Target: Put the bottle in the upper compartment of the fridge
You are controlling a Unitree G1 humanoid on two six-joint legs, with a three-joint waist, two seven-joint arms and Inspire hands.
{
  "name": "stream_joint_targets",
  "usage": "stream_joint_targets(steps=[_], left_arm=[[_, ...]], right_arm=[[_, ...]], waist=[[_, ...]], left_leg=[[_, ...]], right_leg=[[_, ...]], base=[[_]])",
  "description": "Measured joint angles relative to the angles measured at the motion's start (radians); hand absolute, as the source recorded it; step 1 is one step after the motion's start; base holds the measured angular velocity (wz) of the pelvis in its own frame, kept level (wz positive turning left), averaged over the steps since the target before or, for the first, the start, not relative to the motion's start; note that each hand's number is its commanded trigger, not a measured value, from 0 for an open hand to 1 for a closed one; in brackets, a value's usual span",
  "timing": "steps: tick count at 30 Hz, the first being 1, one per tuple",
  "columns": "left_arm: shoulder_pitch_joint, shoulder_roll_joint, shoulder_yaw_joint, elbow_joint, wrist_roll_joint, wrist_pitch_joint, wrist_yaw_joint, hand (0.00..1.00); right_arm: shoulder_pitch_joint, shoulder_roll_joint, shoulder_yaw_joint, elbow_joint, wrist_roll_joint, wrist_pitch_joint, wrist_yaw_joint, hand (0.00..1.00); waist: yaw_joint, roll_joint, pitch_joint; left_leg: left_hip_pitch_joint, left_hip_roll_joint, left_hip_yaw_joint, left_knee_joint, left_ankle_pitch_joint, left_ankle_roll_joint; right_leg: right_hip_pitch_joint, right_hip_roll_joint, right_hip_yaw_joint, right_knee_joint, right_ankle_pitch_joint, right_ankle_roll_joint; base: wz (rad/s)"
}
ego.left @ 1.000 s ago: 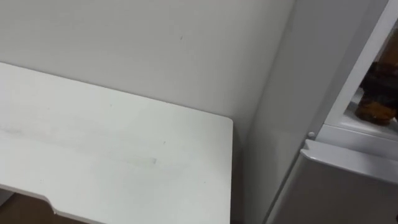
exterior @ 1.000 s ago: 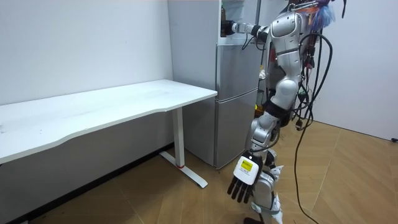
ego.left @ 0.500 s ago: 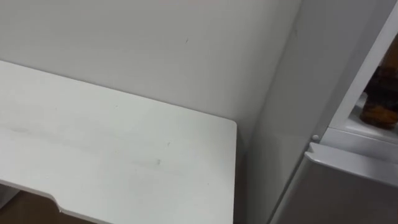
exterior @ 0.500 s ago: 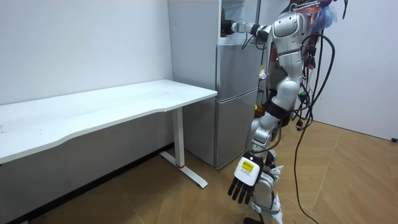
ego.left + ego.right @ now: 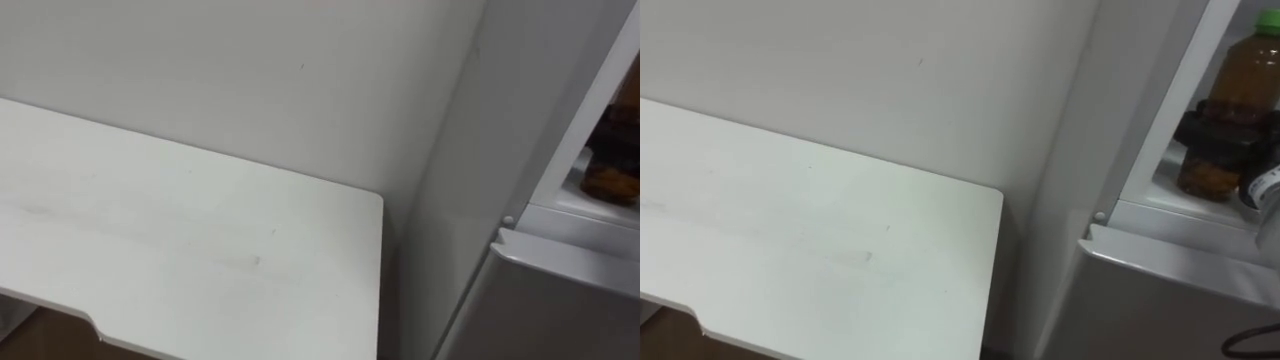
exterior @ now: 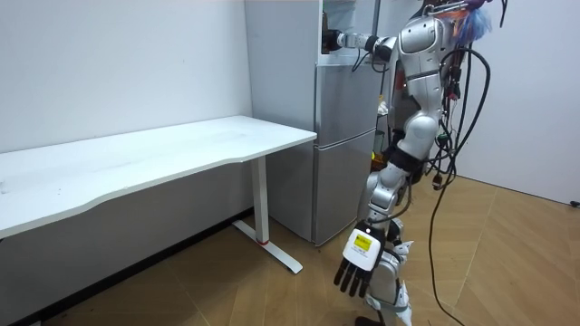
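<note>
A bottle point(image 5: 1246, 78) of brown liquid with a green cap stands upright inside the open upper fridge compartment point(image 5: 1200, 205), and its base point(image 5: 611, 181) shows at the left eye view's right edge. My right hand point(image 5: 1217, 137) is dark and curled round the bottle's middle. In the room view my right arm reaches at shoulder height into the upper fridge, where the right hand point(image 6: 333, 40) sits. My left hand point(image 6: 355, 263) hangs low beside my leg with relaxed fingers, holding nothing.
I stand close to the grey fridge point(image 6: 344, 145), whose lower door point(image 5: 1170, 300) is closed. A white table point(image 5: 790, 260) abuts the fridge's side on my left, against the white wall. Wooden floor lies behind me.
The eye view has shifted slightly to the left. My right hand stays at the bottle inside the fridge, and my left hand still hangs down.
</note>
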Motion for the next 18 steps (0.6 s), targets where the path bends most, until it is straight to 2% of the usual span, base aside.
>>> stream_joint_targets(steps=[6,10,18], left_arm=[[0.001,0.0,0.001,0.001,0.0,0.0,-0.001,0.0],[0.0,0.0,0.001,0.004,-0.001,0.0,-0.004,0.0],[0.001,0.0,0.001,0.008,-0.001,0.0,-0.017,0.0]], right_arm=[[-0.004,-0.013,0.0,0.019,-0.002,-0.002,-0.001,0.0],[-0.004,-0.013,0.0,0.028,-0.004,-0.002,-0.003,0.0],[-0.004,-0.013,0.0,0.035,-0.004,-0.002,-0.012,0.0]], waist=[[0.013,0.001,-0.0006],[0.02,0.009,-0.0048],[0.023,0.019,-0.0051]], left_leg=[[0.0,0.0,-0.001,0.003,0.0,0.0],[0.0,0.0,-0.002,0.004,0.0,0.0],[0.0,0.001,-0.003,0.001,0.001,-0.002]], right_leg=[[0.002,0.0,-0.004,-0.002,0.0,0.0],[0.002,0.0,-0.004,-0.001,0.0,0.0],[0.002,0.0,-0.004,-0.001,0.0,0.0]], base=[[0.02],[0.0],[0.0]])
